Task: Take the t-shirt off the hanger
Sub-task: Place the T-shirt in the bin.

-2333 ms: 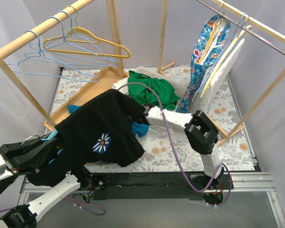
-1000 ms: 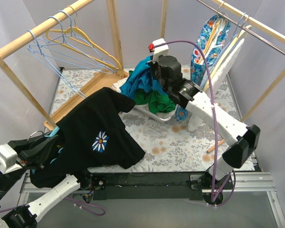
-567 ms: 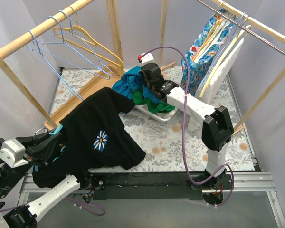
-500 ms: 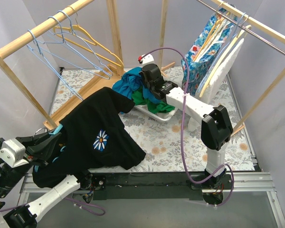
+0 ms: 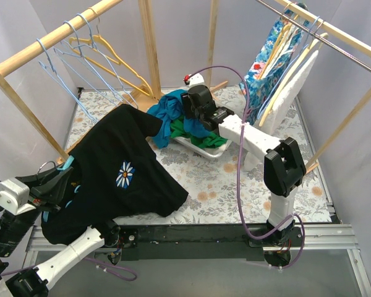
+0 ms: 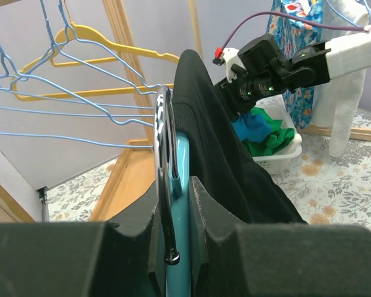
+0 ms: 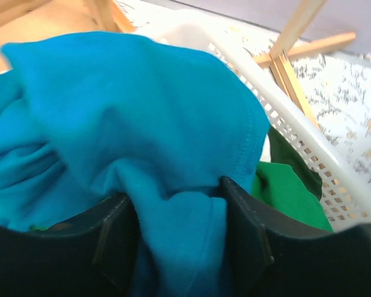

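Note:
A black t-shirt (image 5: pixel 120 179) with a white daisy print hangs over a teal hanger (image 6: pixel 178 204) at the near left. My left gripper (image 6: pixel 176 185) is shut on the hanger's neck, just below its metal hook (image 6: pixel 162 154); seen from above, the left gripper (image 5: pixel 59 179) is in plain view at the shirt's left edge. My right gripper (image 7: pixel 179 204) is over the white basket (image 7: pixel 309 142) at the back middle. Its jaws stand apart, with a fold of a blue t-shirt (image 7: pixel 130 105) lying loosely between them. The top view shows the right gripper (image 5: pixel 184 114) at that blue t-shirt (image 5: pixel 170 111).
A green cloth (image 5: pixel 191 130) lies in the white basket (image 5: pixel 201 147). Blue and yellow wire hangers (image 5: pixel 86 55) hang on the wooden rail at the left. A floral garment (image 5: pixel 269 55) and a white one (image 5: pixel 290 86) hang on the right rail. A wooden post (image 5: pixel 149 43) stands behind the basket.
My right arm carried the blue t-shirt from the table's middle to the basket, rising on the way, and opened its jaws. The black t-shirt shifted slightly left. The wire hangers swung.

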`<state>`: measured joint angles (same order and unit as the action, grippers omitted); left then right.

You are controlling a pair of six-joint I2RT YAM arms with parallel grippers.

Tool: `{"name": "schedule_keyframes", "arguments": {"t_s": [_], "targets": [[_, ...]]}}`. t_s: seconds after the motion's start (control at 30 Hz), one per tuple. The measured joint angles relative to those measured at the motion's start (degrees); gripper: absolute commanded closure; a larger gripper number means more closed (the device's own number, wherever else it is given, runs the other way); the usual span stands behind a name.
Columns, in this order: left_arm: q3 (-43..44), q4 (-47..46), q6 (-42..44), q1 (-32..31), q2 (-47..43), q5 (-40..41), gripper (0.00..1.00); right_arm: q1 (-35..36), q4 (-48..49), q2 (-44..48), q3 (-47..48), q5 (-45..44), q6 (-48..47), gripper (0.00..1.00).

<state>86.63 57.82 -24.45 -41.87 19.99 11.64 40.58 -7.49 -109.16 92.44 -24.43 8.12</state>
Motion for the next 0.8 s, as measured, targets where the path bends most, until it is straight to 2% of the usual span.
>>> {"name": "schedule_keyframes", "arguments": {"t_s": [0.43,0.63,0.8], "targets": [[0.74,5.25,-0.74,0.0,0.04,2.71,1.0,9.7,1.64,10.36,-3.54,0.52,-9.09,0.36],[0.11,6.08,-1.55,0.0,0.04,3.98,1.0,14.43,1.92,10.4,-4.28,-0.04,-11.65,0.35],[-0.02,6.6,-2.43,0.0,-0.02,5.44,1.0,16.39,2.12,6.82,-3.96,1.38,-12.07,0.35]]}}
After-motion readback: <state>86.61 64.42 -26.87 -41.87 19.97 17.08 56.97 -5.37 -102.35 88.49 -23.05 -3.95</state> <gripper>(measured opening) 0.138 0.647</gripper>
